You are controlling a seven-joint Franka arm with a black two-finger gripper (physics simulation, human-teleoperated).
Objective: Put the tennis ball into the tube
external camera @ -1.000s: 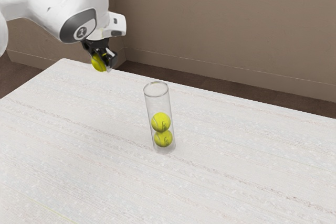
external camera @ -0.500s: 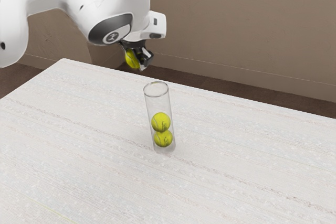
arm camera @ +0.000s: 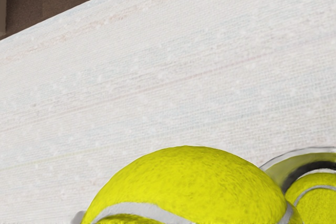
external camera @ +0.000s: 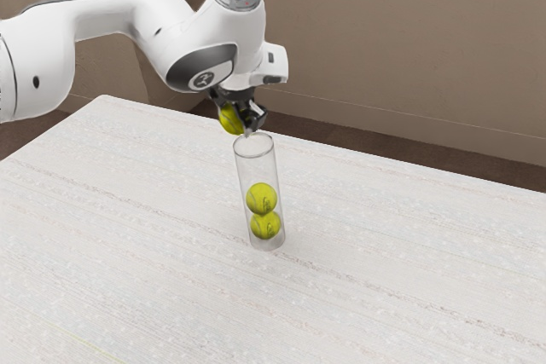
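**Risk of a missed entry at the tube's mouth**

The black two-finger gripper (external camera: 239, 126) was clamped on the tennis ball (external camera: 229, 118), held above the table (external camera: 128, 210) and near the rim (external camera: 255, 157) of the clear tube (external camera: 257, 171). In the wrist view the held ball lay beside the opening, not centred over it. The chief hazard was therefore lateral error: a descent or release from this position would probably have set the ball on the rim, whence it could have rolled off onto the table. A fingertip or the ball, pressed against the wall, might equally have tipped the tube (a tall vessel on a narrow base). Inside, an upper ball (external camera: 262, 199) rested on a lower ball (external camera: 266, 226); space for a third appeared sufficient, though fingers lowered too far could have jammed within the wall.
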